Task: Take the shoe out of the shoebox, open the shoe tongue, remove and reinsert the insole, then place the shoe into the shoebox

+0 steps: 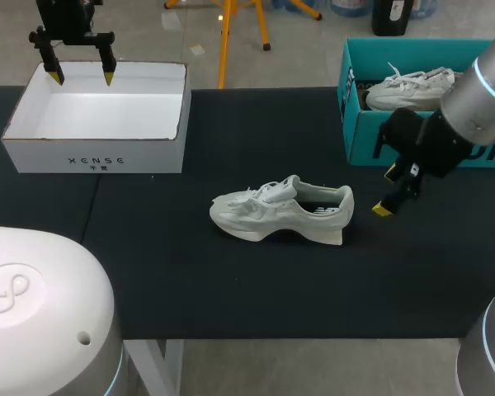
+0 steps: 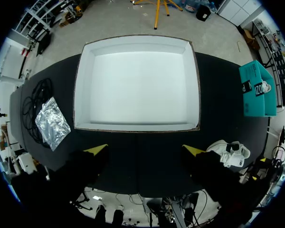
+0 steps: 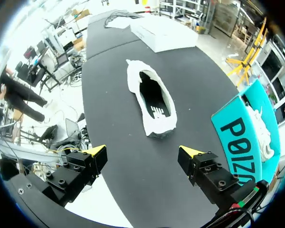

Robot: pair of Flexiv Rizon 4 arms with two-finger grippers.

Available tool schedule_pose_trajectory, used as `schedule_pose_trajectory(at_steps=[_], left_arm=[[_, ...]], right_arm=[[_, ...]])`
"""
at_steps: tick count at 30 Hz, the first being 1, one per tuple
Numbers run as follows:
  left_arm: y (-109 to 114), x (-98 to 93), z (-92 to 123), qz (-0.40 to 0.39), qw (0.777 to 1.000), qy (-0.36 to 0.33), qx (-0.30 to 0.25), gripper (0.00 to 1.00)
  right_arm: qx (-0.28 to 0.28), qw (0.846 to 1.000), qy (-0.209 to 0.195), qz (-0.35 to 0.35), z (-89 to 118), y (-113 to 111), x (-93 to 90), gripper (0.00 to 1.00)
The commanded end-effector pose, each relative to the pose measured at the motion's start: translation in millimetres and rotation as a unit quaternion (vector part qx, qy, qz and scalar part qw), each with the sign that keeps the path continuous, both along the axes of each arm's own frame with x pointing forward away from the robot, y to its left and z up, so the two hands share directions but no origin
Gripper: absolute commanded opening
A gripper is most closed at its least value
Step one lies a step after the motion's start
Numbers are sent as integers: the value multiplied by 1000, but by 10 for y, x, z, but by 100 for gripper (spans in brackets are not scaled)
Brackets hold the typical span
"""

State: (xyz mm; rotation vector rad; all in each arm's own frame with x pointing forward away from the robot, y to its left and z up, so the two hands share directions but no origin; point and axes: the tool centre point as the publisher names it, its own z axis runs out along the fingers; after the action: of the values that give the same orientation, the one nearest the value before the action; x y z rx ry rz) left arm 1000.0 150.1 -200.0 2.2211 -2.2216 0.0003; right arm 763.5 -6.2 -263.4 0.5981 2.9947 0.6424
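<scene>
A pale grey shoe [image 1: 282, 213] stands upright on the black table, toe to the left, its tongue raised; the right wrist view looks down its dark opening [image 3: 152, 97]. The teal shoebox [image 1: 421, 103] at the back right holds a second pale shoe [image 1: 412, 87]. My right gripper [image 1: 391, 190] hangs open just right of the shoe's heel, in front of the teal box [image 3: 244, 142], and touches nothing. My left gripper [image 1: 82, 76] hovers open over the white box [image 1: 99, 115] at the back left, nothing between its fingers. The left wrist view shows the white box [image 2: 137, 85] empty and the shoe [image 2: 229, 153] off to one side.
A coil of black cable [image 2: 35, 104] and a crumpled silver foil bag [image 2: 52, 122] lie on the table beside the white box. The table's front edge runs well below the shoe in the head view. Open black table lies left of the shoe.
</scene>
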Motion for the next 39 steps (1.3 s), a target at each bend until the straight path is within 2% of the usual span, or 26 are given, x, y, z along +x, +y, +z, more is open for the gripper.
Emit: schedule_pose_trajectory(at_steps=[1,7,10,12,14,15,21,28,30,34,39], left_arm=[[-1,0,-1,0,1000,0,0,100],[-1,0,-1,0,1000,0,0,100],[-1,0,-1,0,1000,0,0,100],[-1,0,-1,0,1000,0,0,100],[-1,0,-1,0,1000,0,0,100],[-1,0,-1,0,1000,0,0,100],[-1,0,-1,0,1000,0,0,100],[-1,0,-1,0,1000,0,0,100],[-1,0,-1,0,1000,0,0,100],[-1,0,-1,0,1000,0,0,100],[-1,0,-1,0,1000,0,0,100]], right_arm=[[68,972,-45,218,-33,-54,2,100],[79,973,-43,212,-68,-16,11,100],[178,961,-47,205,-201,28,42,100],[197,957,-49,205,-266,40,36,100],[244,948,-55,199,-330,18,23,100],[233,952,-51,190,-355,23,-2,100],[269,947,-65,163,-433,49,-101,100],[275,953,-64,112,-585,51,-135,100],[291,947,-77,108,-662,40,-127,100],[337,926,-118,122,-800,9,-62,100],[350,918,-136,125,-946,30,111,100]])
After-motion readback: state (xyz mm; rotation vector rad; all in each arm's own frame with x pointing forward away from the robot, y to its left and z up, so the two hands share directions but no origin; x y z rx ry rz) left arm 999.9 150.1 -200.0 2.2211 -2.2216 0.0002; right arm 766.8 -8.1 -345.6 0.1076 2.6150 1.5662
